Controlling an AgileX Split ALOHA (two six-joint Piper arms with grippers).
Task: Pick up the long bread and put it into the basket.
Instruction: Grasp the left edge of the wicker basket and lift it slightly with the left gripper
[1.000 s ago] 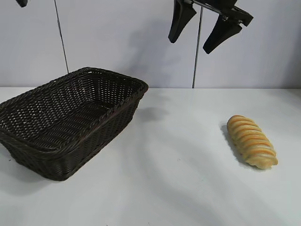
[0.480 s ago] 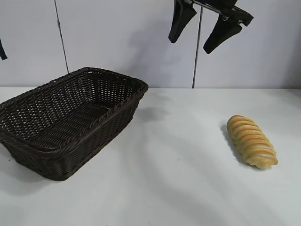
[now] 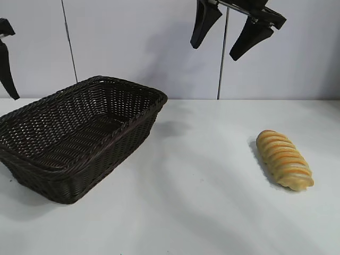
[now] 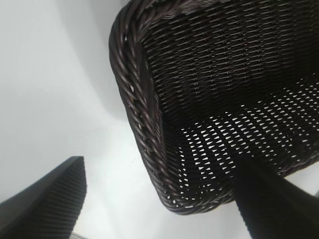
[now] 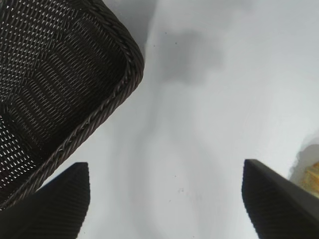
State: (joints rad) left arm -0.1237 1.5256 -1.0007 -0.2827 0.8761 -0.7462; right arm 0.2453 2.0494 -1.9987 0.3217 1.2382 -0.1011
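Flat white table (image 3: 202,212), pale wall behind | big dark brown woven basket (image 3: 79,135) sits left, nothing in it | long golden striped bread (image 3: 284,159) lies right, well apart from the basket, bare table between | right gripper (image 3: 236,29) high up, jaws wide, holding nothing | left gripper (image 4: 159,199) above the basket's left end, jaws wide, holding nothing
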